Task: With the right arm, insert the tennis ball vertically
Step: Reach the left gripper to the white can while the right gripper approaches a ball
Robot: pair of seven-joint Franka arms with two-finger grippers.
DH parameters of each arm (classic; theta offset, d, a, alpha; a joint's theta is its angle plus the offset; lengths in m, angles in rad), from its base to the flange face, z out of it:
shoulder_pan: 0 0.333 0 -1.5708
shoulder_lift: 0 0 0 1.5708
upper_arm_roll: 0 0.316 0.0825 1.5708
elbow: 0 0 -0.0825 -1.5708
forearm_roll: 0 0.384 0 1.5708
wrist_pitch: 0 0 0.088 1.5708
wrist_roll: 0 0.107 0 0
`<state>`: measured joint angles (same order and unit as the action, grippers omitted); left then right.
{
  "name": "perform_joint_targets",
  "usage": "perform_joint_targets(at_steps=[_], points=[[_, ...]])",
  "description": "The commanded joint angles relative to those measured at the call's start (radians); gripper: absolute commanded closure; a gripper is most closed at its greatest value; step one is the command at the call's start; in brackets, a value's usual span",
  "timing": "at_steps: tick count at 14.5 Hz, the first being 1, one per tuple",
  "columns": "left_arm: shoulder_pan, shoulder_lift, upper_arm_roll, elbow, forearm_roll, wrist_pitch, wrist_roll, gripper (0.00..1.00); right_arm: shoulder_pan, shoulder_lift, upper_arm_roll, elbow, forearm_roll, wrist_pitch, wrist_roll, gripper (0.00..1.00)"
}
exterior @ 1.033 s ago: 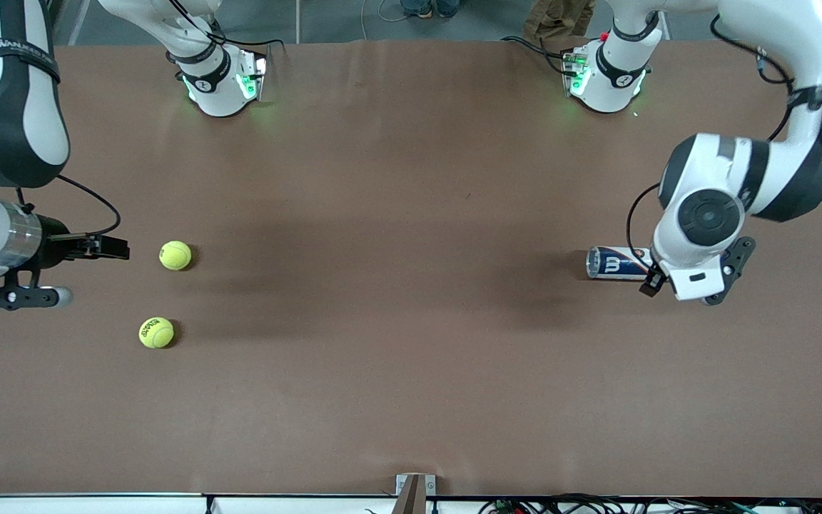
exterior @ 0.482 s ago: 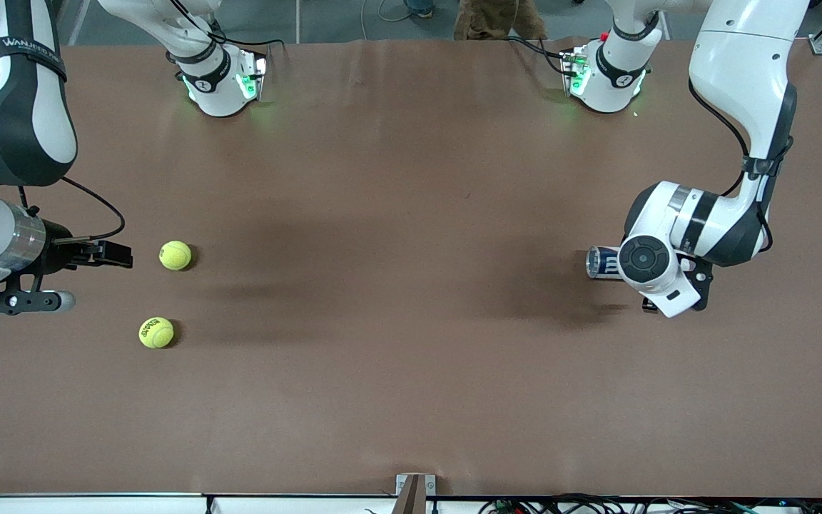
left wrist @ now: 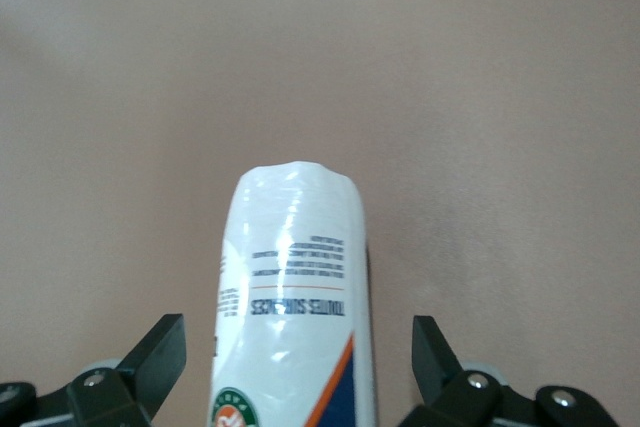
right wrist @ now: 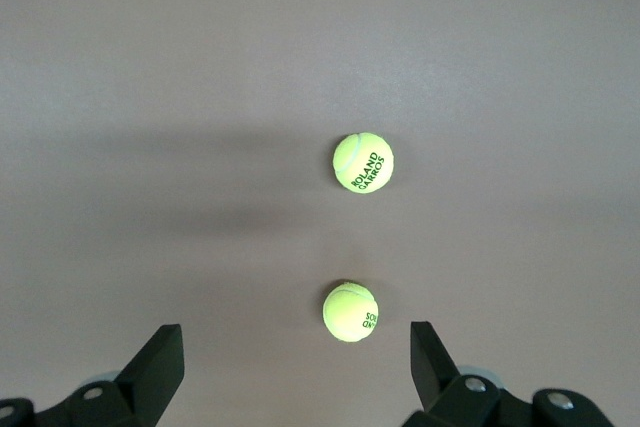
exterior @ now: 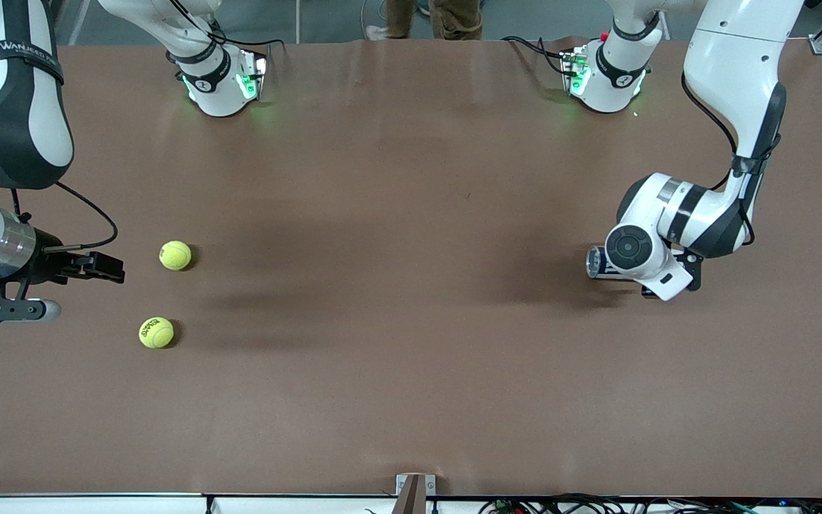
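Note:
Two yellow tennis balls lie toward the right arm's end of the table, one point(exterior: 175, 255) farther from the front camera than the other point(exterior: 156, 333). My right gripper point(right wrist: 295, 362) is open and empty, up in the air beside them; one ball point(right wrist: 350, 310) shows just ahead of its fingers and the other point(right wrist: 363, 162) past it. A tennis ball can point(exterior: 599, 262) lies on its side toward the left arm's end. My left gripper point(left wrist: 297, 347) is open, low over the can point(left wrist: 290, 287), a finger on either side without touching.
The brown table point(exterior: 397, 321) is bare between the balls and the can. The two arm bases point(exterior: 222, 82) point(exterior: 604, 78) stand along the edge farthest from the front camera. A small bracket point(exterior: 414, 489) sits at the nearest edge.
My left arm has come down and shifted over the can, now hiding most of it. My right gripper has drifted slightly toward the front camera. The balls and can have not moved.

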<state>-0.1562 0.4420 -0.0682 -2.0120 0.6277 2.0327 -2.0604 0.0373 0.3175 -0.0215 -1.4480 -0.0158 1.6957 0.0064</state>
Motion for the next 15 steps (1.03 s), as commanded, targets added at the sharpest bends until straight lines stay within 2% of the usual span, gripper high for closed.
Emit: perform_joint_targets(at_steps=[1, 8, 10, 13, 15], points=[[-0.015, -0.051, -0.004, -0.074, 0.044, 0.044, -0.061, 0.00, -0.014, 0.028, 0.009, 0.008, -0.013, 0.009, -0.003, 0.00], [-0.025, -0.025, -0.005, -0.123, 0.154, 0.096, -0.176, 0.00, -0.040, 0.074, 0.003, 0.005, -0.015, 0.010, -0.003, 0.00], [-0.026, -0.009, -0.005, -0.123, 0.176, 0.113, -0.190, 0.00, -0.053, 0.116, 0.003, -0.009, -0.013, 0.066, -0.003, 0.00], [-0.026, 0.015, -0.007, -0.122, 0.207, 0.115, -0.190, 0.00, -0.086, 0.137, 0.005, -0.106, -0.012, 0.188, -0.003, 0.00], [-0.025, 0.018, -0.010, -0.123, 0.211, 0.133, -0.182, 0.00, -0.089, 0.170, 0.005, -0.132, -0.012, 0.240, -0.003, 0.00]])
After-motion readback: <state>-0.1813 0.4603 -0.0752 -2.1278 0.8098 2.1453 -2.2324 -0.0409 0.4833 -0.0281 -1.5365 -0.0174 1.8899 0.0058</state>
